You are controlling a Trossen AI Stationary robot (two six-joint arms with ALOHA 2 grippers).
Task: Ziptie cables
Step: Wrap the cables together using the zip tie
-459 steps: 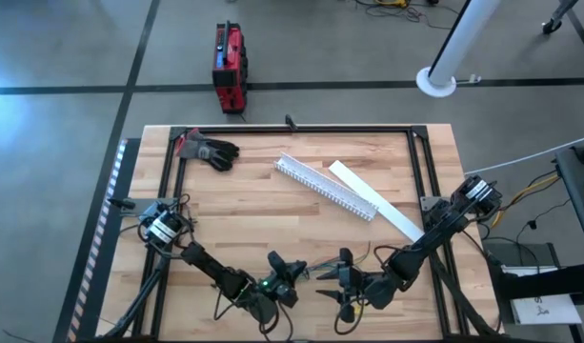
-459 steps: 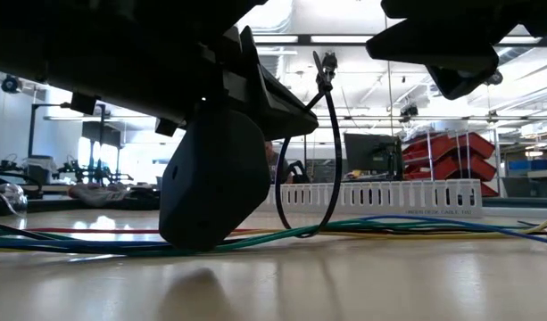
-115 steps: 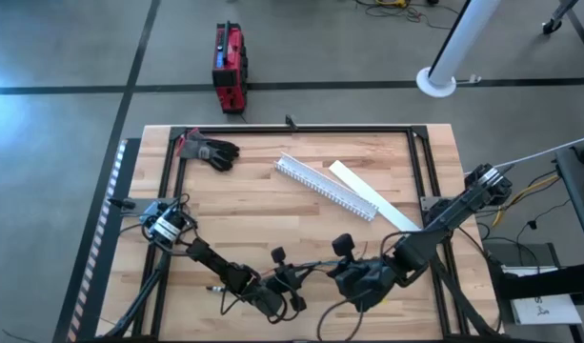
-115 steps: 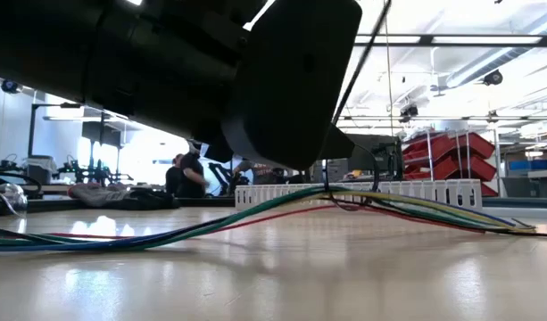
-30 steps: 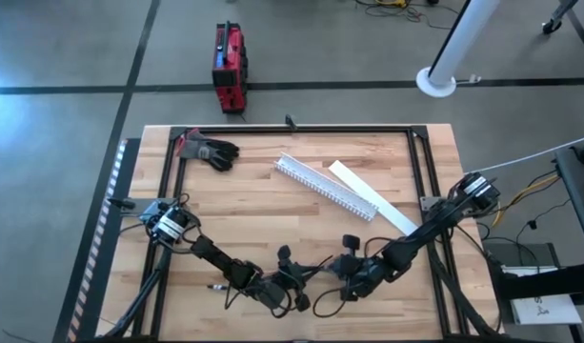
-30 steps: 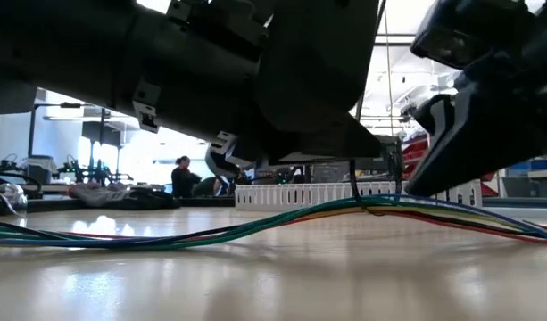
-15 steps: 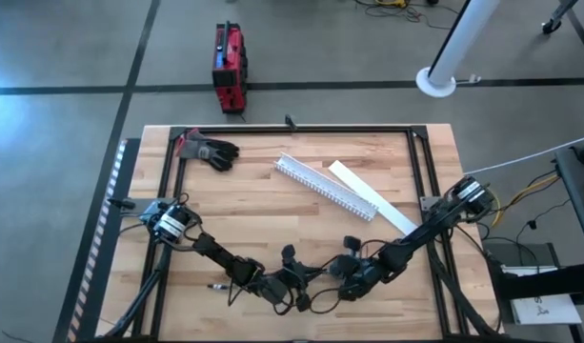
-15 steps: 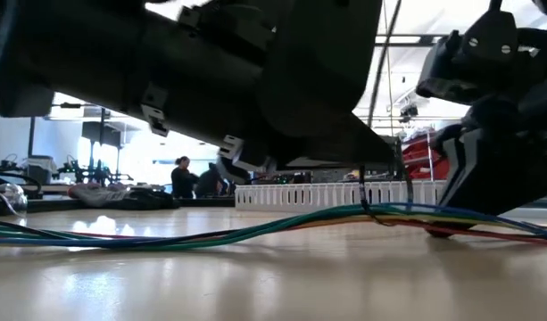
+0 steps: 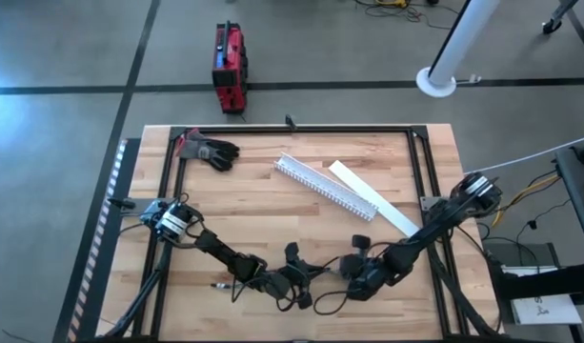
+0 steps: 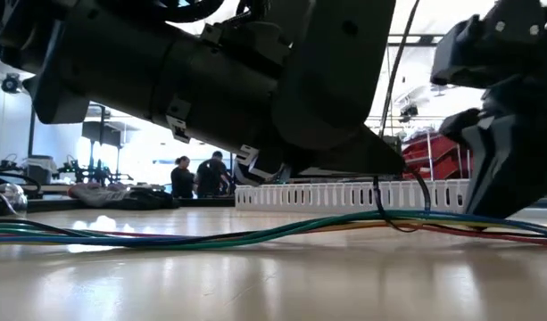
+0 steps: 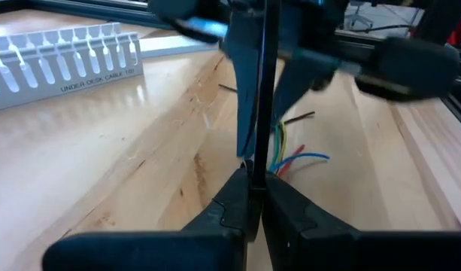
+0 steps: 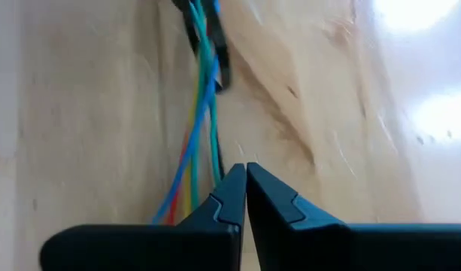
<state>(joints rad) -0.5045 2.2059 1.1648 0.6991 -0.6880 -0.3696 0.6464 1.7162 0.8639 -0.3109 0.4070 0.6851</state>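
The cables [image 10: 166,239] lie as a loose green, blue, red and yellow bundle along the table's near part, and they also show in the right wrist view [image 12: 204,113]. A black ziptie loop [image 10: 400,218] circles the bundle, and its strap [image 11: 262,90] runs up from it. My left gripper [image 9: 293,276] is shut on that strap. My right gripper [image 9: 355,272] stands just to its right, shut, with its tips [image 12: 245,177] beside the bundle. The wires' free ends [image 11: 290,158] fan out on the wood. My left gripper pinches the black ziptie strap [image 11: 254,169] between its two fingertips, with the strap running on past the fingers and upward. The loop below it hangs around the cables, just above the table. My right gripper has shut fingers close over the bundle; whether it touches the cables I cannot tell.
A white slotted channel [image 9: 325,186] and its flat lid [image 9: 372,210] lie slantwise at the table's far middle. A black glove [image 9: 211,151] sits at the far left corner. A black frame rail [image 9: 420,181] borders the table. People [image 10: 202,174] stand in the room behind.
My left gripper has shifted a little toward the table's right edge, still shut on the strap. The raised part of the bundle has sunk toward the table. My right gripper has come down beside the bundle.
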